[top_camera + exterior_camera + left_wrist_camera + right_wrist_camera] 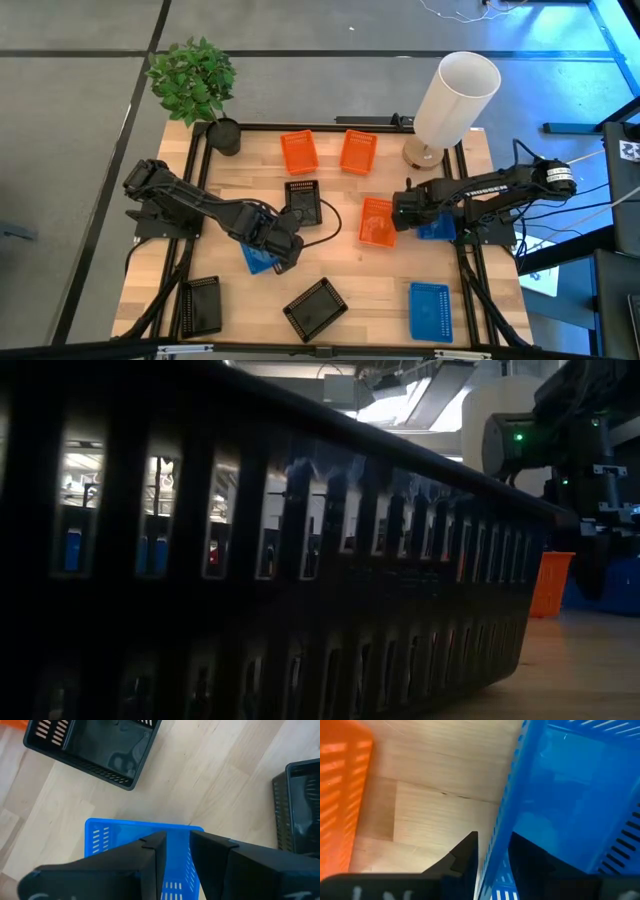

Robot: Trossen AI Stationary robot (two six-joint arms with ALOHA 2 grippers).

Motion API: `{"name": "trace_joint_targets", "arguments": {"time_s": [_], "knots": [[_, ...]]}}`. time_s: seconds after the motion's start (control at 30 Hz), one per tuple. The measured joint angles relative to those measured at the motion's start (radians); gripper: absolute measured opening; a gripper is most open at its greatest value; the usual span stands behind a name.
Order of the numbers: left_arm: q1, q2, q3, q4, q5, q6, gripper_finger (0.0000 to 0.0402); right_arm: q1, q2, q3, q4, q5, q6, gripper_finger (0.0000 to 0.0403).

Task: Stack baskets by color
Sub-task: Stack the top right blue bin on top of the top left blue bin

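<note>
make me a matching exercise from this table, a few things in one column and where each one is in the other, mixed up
Things:
1. left pincer
2. right pincer
3. white lamp
4. potted plant

Places or states:
A. at the table's far left corner
B. astride the wall of a blue basket right of an orange basket
C. at the table's far right corner
D. astride the wall of a blue basket near the middle black basket

Pairs: 1-D, 2-B, 3-C, 4-A

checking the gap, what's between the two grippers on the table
In the high view, an orange basket lies between the left gripper and the right gripper; the rest is bare wood but for a loop of black cable.
</note>
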State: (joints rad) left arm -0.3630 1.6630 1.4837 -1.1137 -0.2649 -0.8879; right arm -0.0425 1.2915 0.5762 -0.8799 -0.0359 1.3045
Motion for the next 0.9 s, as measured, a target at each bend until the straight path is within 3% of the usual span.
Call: {"name": "trace_joint_targets", "arguments": {"time_s": [0.23, 0.4, 0.73, 0.9], "knots": [[0.000, 0.000, 0.000, 0.000, -0.003, 0.000, 0.0076, -0.001, 0.000, -0.020, 0.069, -0.028, -0.001, 0.0091], [0.000, 0.000, 0.000, 0.000, -0.006, 0.008, 0.0076, -0.006, 0.000, -0.025, 0.145, -0.065, -0.008, 0.0014], [-0.004, 0.000, 0.000, -0.017, -0.006, 0.025, 0.0076, -0.008, 0.000, -0.023, 0.161, -0.138, -0.035, 0.0002], [-0.006, 0.000, 0.000, -0.023, -0.006, 0.039, 0.0076, -0.008, 0.000, 0.058, 0.047, -0.171, -0.103, 0.0001]]}}
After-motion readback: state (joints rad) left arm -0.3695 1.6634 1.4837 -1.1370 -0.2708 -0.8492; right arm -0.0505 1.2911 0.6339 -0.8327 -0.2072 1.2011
